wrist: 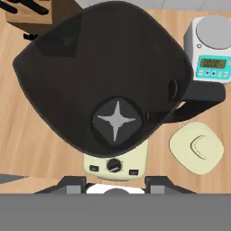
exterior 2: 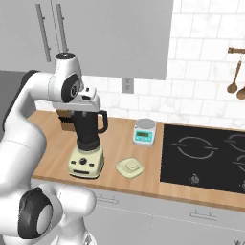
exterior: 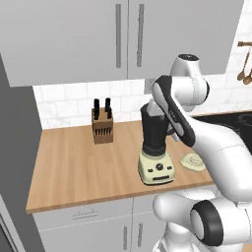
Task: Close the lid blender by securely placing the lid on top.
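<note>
The blender (exterior: pixel 153 132) stands near the counter's front edge, a dark open jar on a cream base (exterior 2: pixel 86 161). The hand view looks straight down into the jar (wrist: pixel 103 67), with the blade star at its bottom. My gripper (wrist: pixel 115 184) hovers directly above the jar mouth, open, with nothing between its fingers; the hand (exterior 2: pixel 90 103) sits just over the jar rim. The pale cream lid (wrist: pixel 196 147) lies flat on the counter just right of the blender base, knob up, also seen as the lid (exterior 2: pixel 129 167) and the lid (exterior: pixel 192 161).
A wooden knife block (exterior: pixel 102 126) stands behind and left of the blender. A white scale (exterior 2: pixel 144 131) with a teal display sits behind the lid. A black cooktop (exterior 2: pixel 206 153) lies to the right. Wall cabinets hang overhead, wooden spoons (exterior 2: pixel 236 72) at far right.
</note>
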